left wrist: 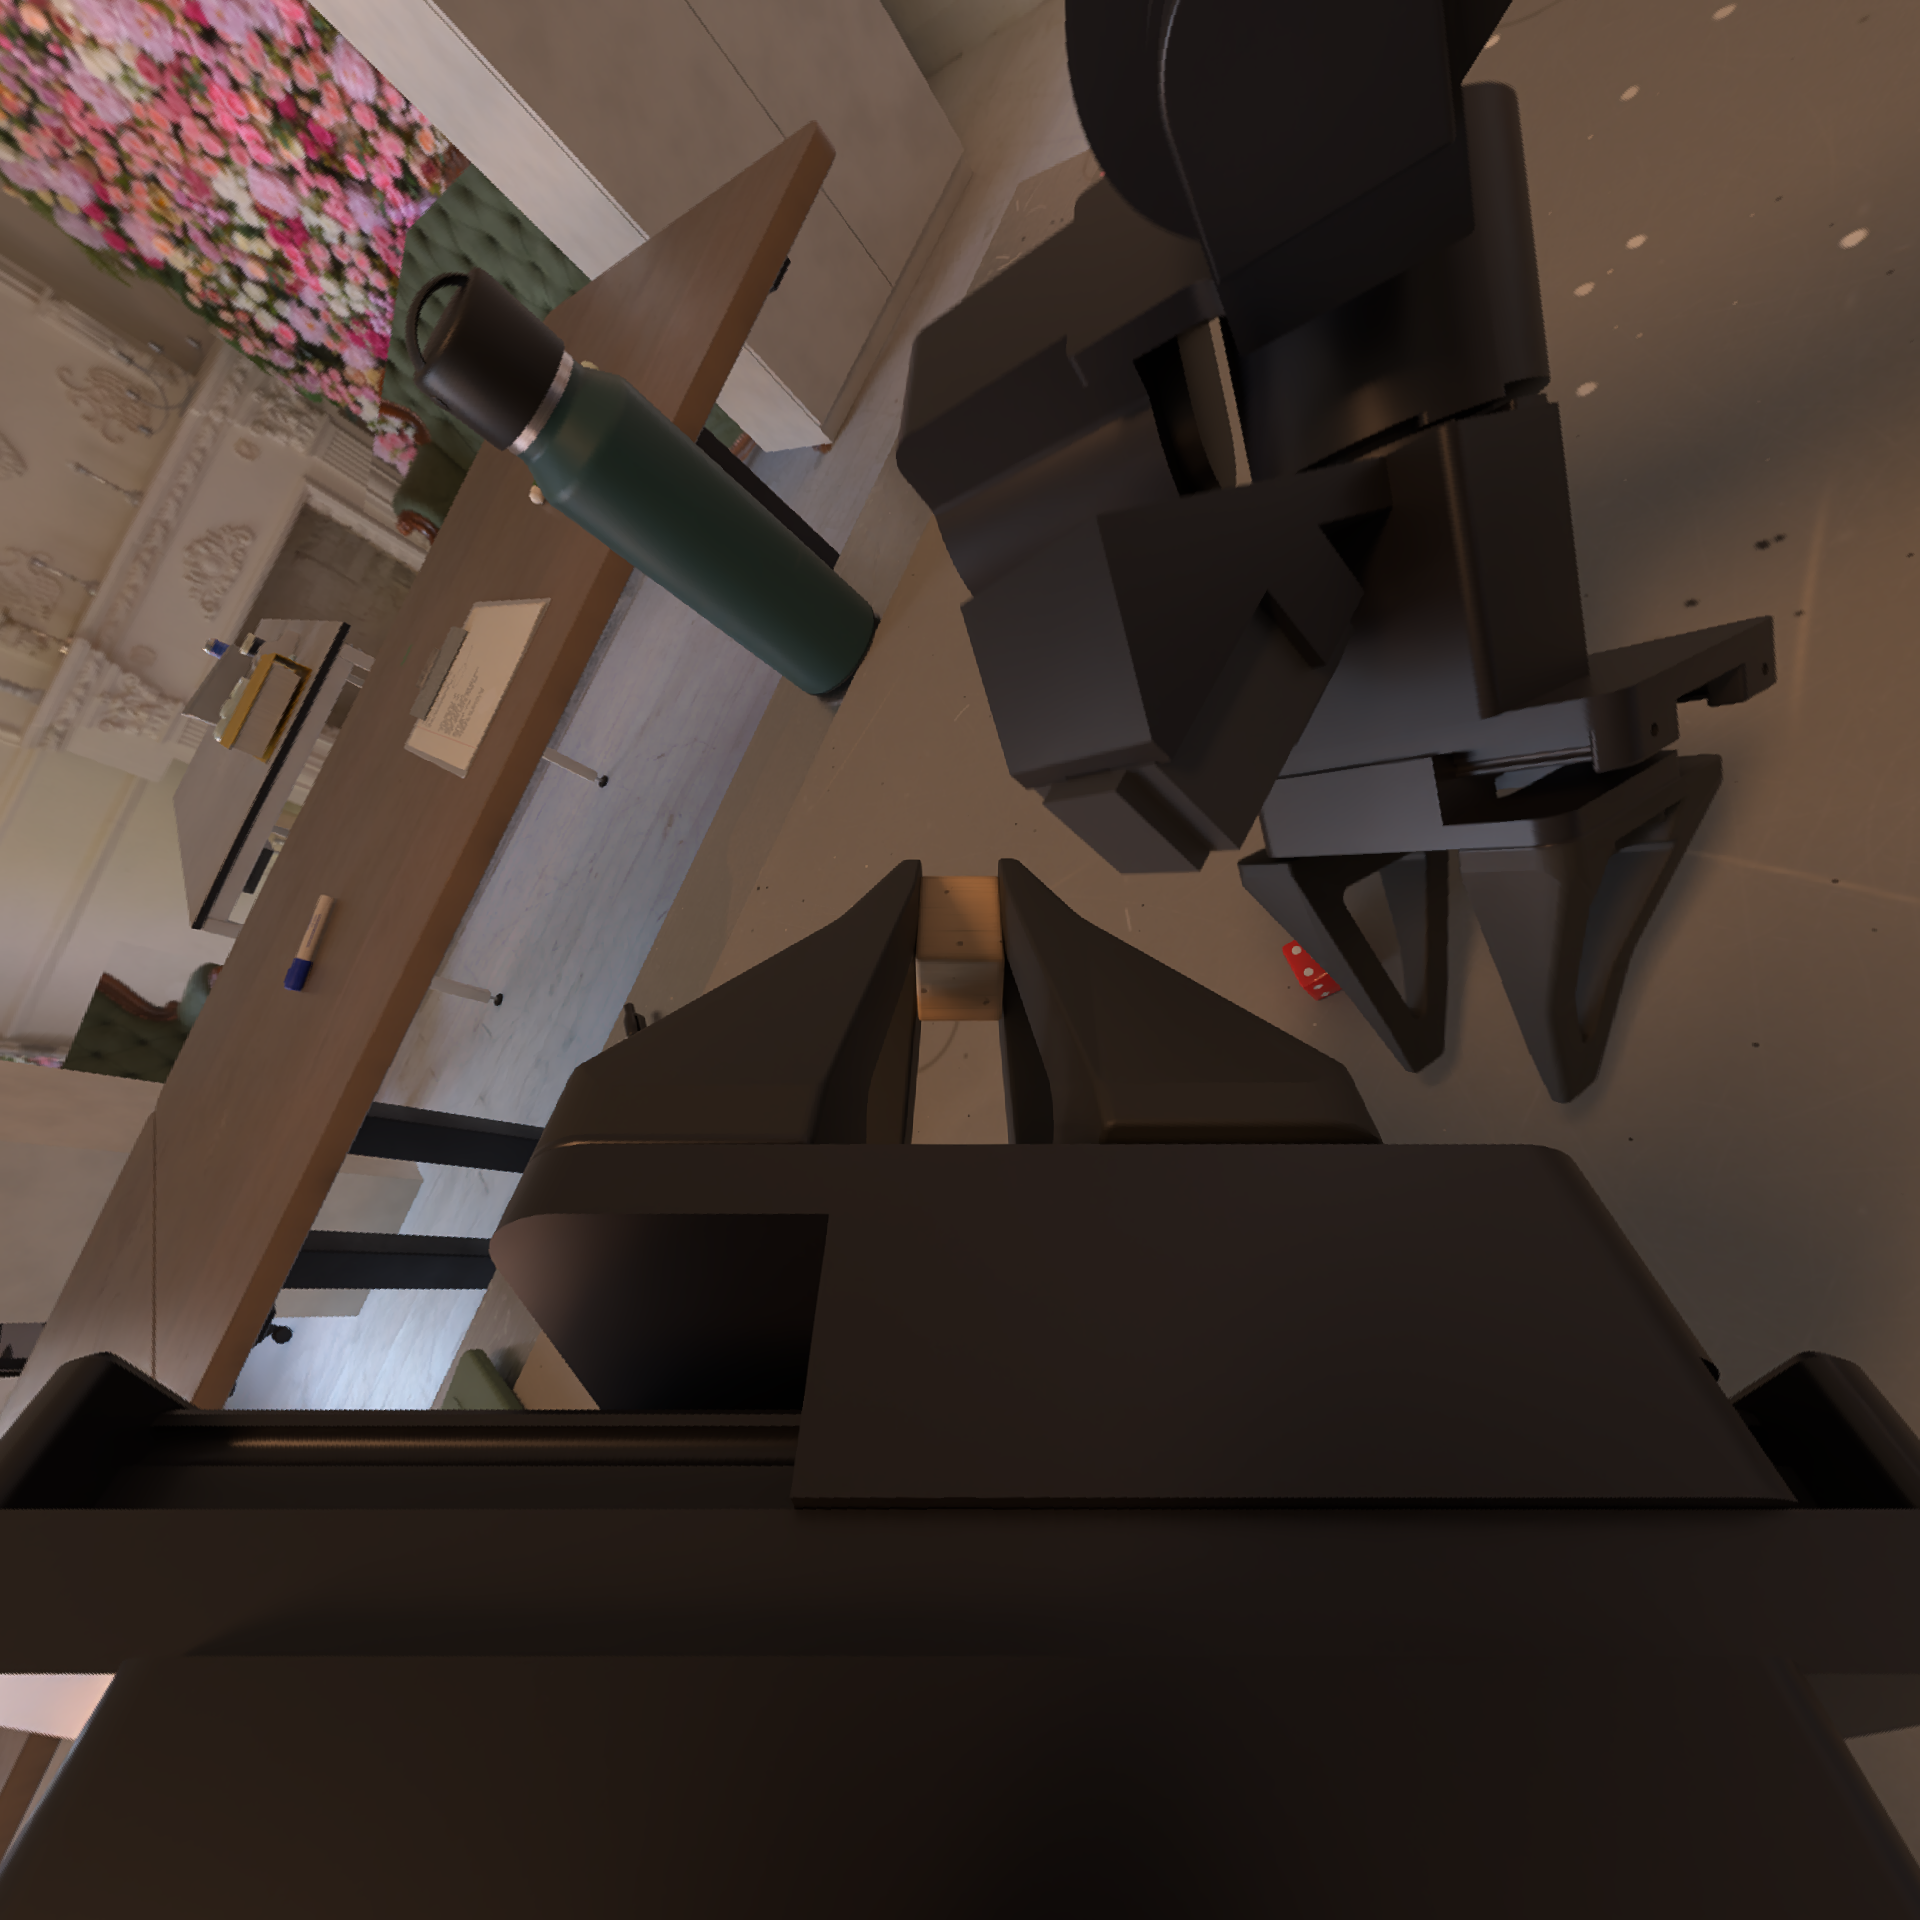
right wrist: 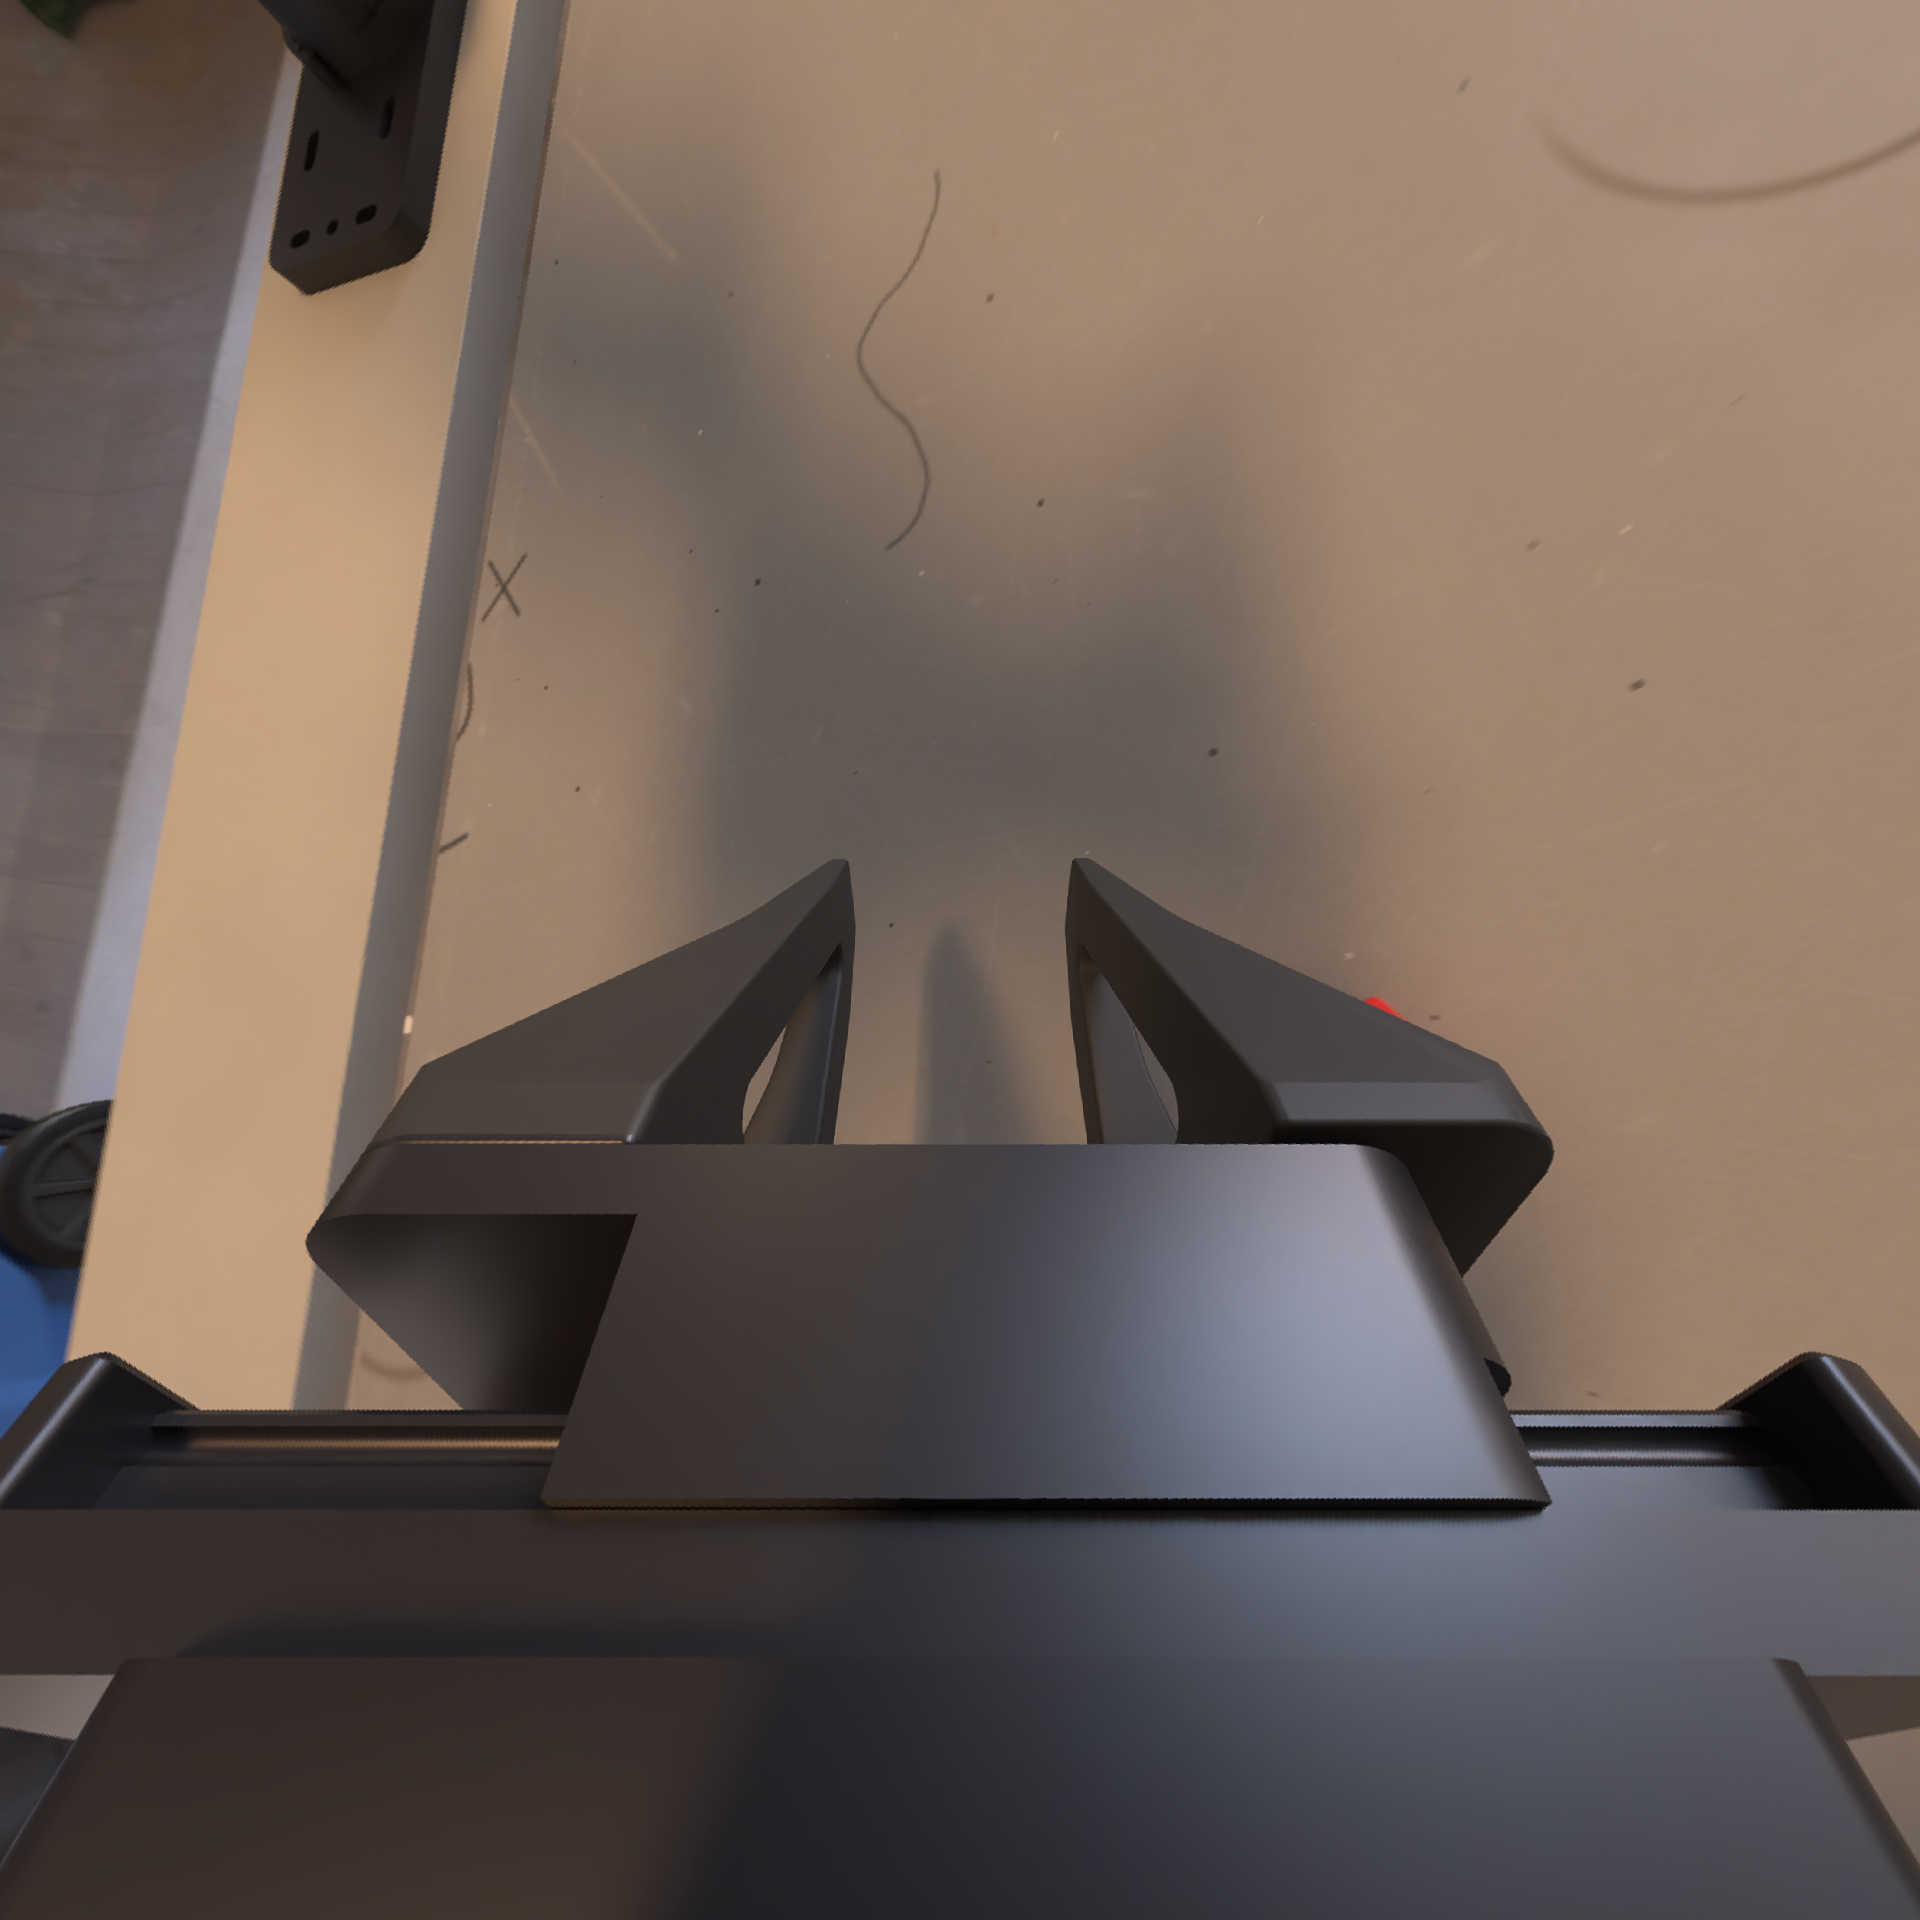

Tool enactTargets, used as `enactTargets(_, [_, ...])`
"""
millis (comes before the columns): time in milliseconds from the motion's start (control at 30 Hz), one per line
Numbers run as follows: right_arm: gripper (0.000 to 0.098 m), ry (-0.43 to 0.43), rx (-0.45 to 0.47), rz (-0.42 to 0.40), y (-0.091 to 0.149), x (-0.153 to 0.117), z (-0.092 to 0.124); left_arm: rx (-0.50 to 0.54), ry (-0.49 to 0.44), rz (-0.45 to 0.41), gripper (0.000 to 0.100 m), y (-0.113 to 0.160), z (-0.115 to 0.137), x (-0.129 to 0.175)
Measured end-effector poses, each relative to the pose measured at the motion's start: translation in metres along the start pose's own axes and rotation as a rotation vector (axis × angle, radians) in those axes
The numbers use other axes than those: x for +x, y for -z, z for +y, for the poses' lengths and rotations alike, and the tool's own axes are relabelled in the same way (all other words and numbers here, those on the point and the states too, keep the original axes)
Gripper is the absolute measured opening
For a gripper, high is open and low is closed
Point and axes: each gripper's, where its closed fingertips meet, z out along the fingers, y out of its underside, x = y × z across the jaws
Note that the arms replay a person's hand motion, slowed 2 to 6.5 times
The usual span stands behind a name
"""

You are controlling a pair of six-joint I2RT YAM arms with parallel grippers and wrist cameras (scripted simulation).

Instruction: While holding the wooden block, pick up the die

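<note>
In the left wrist view my left gripper [left wrist: 959, 873] is shut on a pale wooden block [left wrist: 958, 940], clamped between both fingers above the tabletop. A small red die [left wrist: 1307, 969] with white pips lies on the table just beside the right gripper [left wrist: 1486, 1081], which hangs over it with fingers apart. In the right wrist view my right gripper [right wrist: 961, 868] is open and empty above the table. Only a red sliver of the die [right wrist: 1382, 1006] peeks from behind its right finger [right wrist: 1226, 997], outside the gap.
A dark green bottle [left wrist: 665, 488] with a black cap stands near the table edge. Beyond it stands a long wooden desk [left wrist: 395, 935] with a clipboard and a marker. In the right wrist view the table's left edge [right wrist: 436, 727] and a black mount [right wrist: 353, 145] show.
</note>
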Motion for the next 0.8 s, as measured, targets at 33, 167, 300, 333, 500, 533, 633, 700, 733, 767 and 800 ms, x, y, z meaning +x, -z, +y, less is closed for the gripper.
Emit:
enactTargets(33, [0.0351,0.02,0.008,0.015,0.003,0.002,-0.003,0.001,-0.001,-0.002,0.012,0.001,-0.001,-0.001])
enactTargets(167, [0.0371,0.13,0.001,0.109,0.021,0.012,-0.01,0.008,0.0,-0.012,0.012,0.005,-0.002,-0.005])
enactTargets(300, [0.038,0.289,-0.112,0.232,0.039,0.029,-0.003,0.011,0.005,-0.02,0.012,0.008,-0.002,-0.01])
enactTargets(333, [0.0385,0.332,-0.155,0.258,0.042,0.034,0.002,0.012,0.005,-0.021,0.012,0.008,-0.001,-0.011])
enactTargets(500, [0.0402,0.51,-0.364,0.296,0.052,0.047,0.024,0.011,0.005,-0.023,0.012,0.008,0.001,-0.013])
enactTargets(533, [0.0402,0.538,-0.39,0.286,0.052,0.048,0.026,0.011,0.004,-0.023,0.012,0.008,0.001,-0.013])
enactTargets(633, [0.0393,0.594,-0.439,0.245,0.048,0.049,0.028,0.011,0.003,-0.022,0.012,0.008,0.001,-0.013])
enactTargets(700, [0.0377,0.607,-0.469,0.22,0.045,0.051,0.03,0.01,0.001,-0.021,0.012,0.008,0.001,-0.013])
enactTargets(733, [0.0371,0.61,-0.487,0.209,0.044,0.052,0.031,0.01,0.001,-0.021,0.012,0.008,0.002,-0.013])
enactTargets(767, [0.0368,0.614,-0.507,0.202,0.042,0.054,0.032,0.009,-0.001,-0.02,0.012,0.009,0.002,-0.013])
enactTargets(800, [0.0366,0.622,-0.526,0.198,0.041,0.056,0.033,0.009,-0.002,-0.02,0.012,0.009,0.002,-0.013])
